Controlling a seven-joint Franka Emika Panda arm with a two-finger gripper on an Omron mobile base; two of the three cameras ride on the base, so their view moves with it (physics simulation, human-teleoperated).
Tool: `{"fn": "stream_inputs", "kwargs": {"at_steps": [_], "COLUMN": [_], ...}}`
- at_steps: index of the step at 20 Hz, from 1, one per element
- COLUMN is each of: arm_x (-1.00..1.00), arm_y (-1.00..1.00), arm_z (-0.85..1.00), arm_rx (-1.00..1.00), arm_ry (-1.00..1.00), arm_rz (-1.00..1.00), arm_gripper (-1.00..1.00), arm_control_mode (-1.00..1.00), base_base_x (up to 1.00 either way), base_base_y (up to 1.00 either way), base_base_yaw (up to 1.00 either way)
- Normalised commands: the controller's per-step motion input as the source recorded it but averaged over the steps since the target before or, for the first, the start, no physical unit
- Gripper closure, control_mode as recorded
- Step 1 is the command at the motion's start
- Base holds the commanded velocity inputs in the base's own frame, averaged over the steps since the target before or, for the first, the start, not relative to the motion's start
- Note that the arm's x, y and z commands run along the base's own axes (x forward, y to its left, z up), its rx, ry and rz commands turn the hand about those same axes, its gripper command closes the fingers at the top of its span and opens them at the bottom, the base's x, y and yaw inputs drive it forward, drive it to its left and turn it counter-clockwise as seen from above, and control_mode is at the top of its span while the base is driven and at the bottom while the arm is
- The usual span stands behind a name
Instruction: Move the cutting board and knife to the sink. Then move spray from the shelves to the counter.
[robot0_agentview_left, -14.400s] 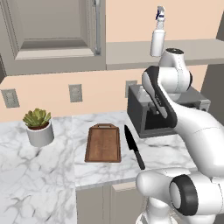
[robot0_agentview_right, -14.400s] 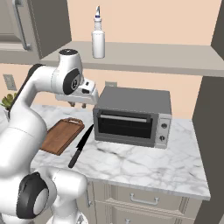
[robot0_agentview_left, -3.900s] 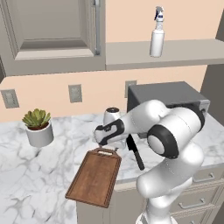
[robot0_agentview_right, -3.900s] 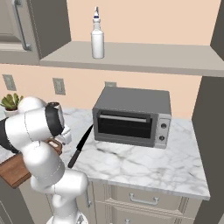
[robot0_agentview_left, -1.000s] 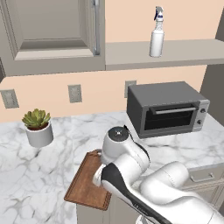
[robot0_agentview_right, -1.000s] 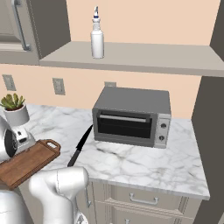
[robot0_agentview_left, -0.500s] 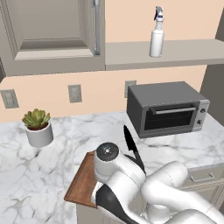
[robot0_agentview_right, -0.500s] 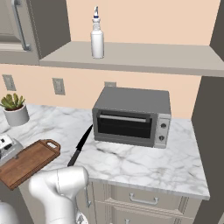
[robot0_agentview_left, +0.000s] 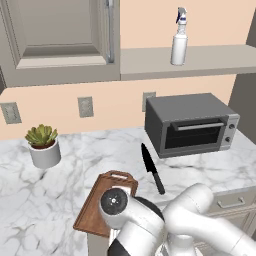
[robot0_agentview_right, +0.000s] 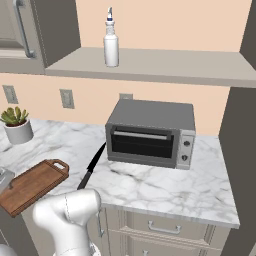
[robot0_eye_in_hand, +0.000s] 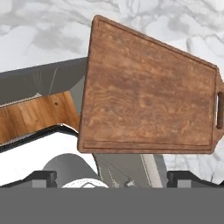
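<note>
Rectangular dark brown wooden cutting board (robot0_eye_in_hand: 148, 92) lies flat just ahead of the released, empty claw (robot0_eye_in_hand: 112, 177), hanging over the white marble desk (robot0_agentview_left: 75, 180) edge, the long black knife (robot0_agentview_left: 152, 168) farther beyond it.

Cutting board (robot0_agentview_left: 98, 202) on counter (robot0_agentview_left: 70, 175), overhanging near edge; knife (robot0_agentview_left: 151, 167) just right; toaster oven (robot0_agentview_left: 190, 123) far right; potted plant (robot0_agentview_left: 43, 145) far left; spray (robot0_agentview_left: 179, 44) on shelves (robot0_agentview_left: 210, 58) above.

cutting board (robot0_eye_in_hand: 144, 92) ahead of pincer showing matt grained wood; counter (robot0_agentview_left: 210, 167) beyond it looking like glossy veined marble; knife (robot0_agentview_left: 151, 168) reading matt black.
</note>
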Motion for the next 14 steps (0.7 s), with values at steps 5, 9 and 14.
{"fn": "stream_inputs", "kwargs": {"at_steps": [5,9,14], "arm_x": [-0.19,-0.25,-0.2], "arm_y": [0.07,0.0,0.0], "arm_z": [-0.18,0.0,-0.17], "arm_rx": [-0.12,0.0,-0.01], "arm_ry": [-0.17,-0.21,0.0], "arm_rz": [0.15,0.03,0.03], "arm_gripper": [-1.0,-1.0,-1.0], "arm_control_mode": [-1.0,-1.0,-1.0], "base_base_x": [0.0,0.0,0.0], "base_base_y": [0.0,0.0,0.0], "base_base_yaw": [0.0,0.0,0.0]}}
